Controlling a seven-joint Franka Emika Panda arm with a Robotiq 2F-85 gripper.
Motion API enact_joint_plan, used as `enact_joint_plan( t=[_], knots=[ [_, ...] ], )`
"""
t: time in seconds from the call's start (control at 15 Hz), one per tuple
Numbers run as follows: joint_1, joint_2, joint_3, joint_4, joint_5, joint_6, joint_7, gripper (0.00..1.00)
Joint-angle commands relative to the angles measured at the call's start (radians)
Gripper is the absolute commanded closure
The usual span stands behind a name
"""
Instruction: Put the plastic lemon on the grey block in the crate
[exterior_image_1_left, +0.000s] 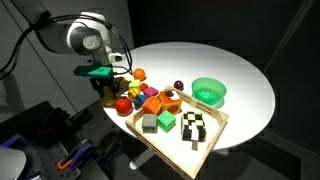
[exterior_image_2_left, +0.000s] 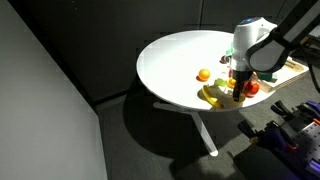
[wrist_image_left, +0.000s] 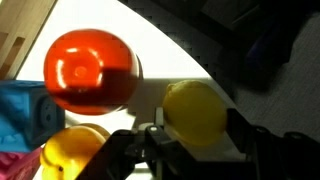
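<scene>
The plastic lemon (wrist_image_left: 195, 112) sits between the two black fingers (wrist_image_left: 250, 140) of my gripper (wrist_image_left: 197, 125), which is shut on it. In an exterior view the gripper (exterior_image_1_left: 108, 90) is low over a pile of toys to the left of the crate (exterior_image_1_left: 170, 140). The lemon itself shows there. The grey block (exterior_image_1_left: 149, 123) lies in the crate's near left corner, beside a green cube (exterior_image_1_left: 165, 121). From the opposite side, the gripper (exterior_image_2_left: 240, 90) stands over the toys near the table edge.
A shiny red fruit (wrist_image_left: 90, 70), a blue block (wrist_image_left: 25, 112) and a yellow toy (wrist_image_left: 70, 150) crowd the lemon. A checkered block (exterior_image_1_left: 195, 125) lies in the crate. A green bowl (exterior_image_1_left: 209, 92) stands behind it. A banana (exterior_image_2_left: 212, 97) and an orange fruit (exterior_image_2_left: 203, 74) lie on the round white table.
</scene>
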Motion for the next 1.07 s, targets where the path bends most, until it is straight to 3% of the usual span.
enact_joint_plan(
  t=[0.0,1.0],
  knots=[
    [0.002,-0.054,0.008,-0.015,0.004,0.009,-0.004,0.62],
    [-0.016,-0.213,0.008,-0.070,0.021,0.016,-0.018,0.62]
  ],
)
